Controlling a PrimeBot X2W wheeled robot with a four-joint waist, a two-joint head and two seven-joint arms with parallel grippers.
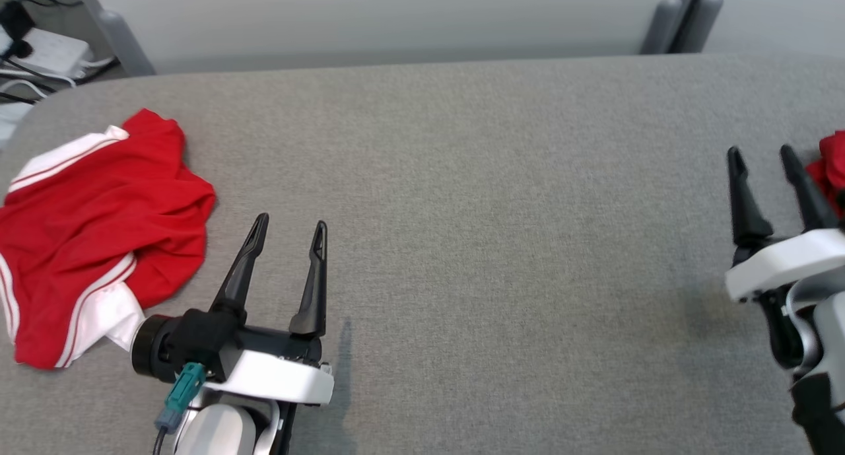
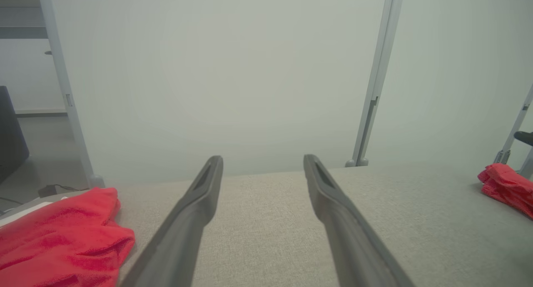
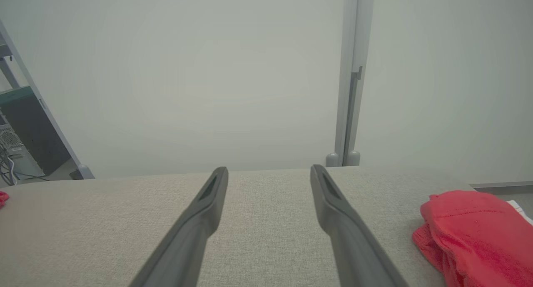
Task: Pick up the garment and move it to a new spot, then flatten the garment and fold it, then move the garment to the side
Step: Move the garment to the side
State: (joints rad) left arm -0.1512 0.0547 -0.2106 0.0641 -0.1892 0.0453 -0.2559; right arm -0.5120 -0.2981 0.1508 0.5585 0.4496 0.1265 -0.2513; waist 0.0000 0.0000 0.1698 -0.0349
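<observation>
Nearest to us, our left gripper [image 1: 292, 220] hangs over the near-left part of the grey tabletop [image 1: 495, 210], its jaws spread wide with nothing between them. Just beside it, by the tabletop's left edge, lies the garment [image 1: 99, 204]: red with white striped trim, crumpled in a loose heap and touched by neither arm. Our right gripper [image 1: 760, 150] is near the right edge, jaws likewise spread and empty, next to a second red cloth [image 1: 833, 164] bunched at that edge; we cannot tell whether that cloth is folded. The middle of the tabletop between our arms is bare. As we judge it, the task has barely begun: the garment has not been picked up, and the moving, flattening, folding and setting aside all lie ahead. The left gripper seems best placed to make the first grasp.
</observation>
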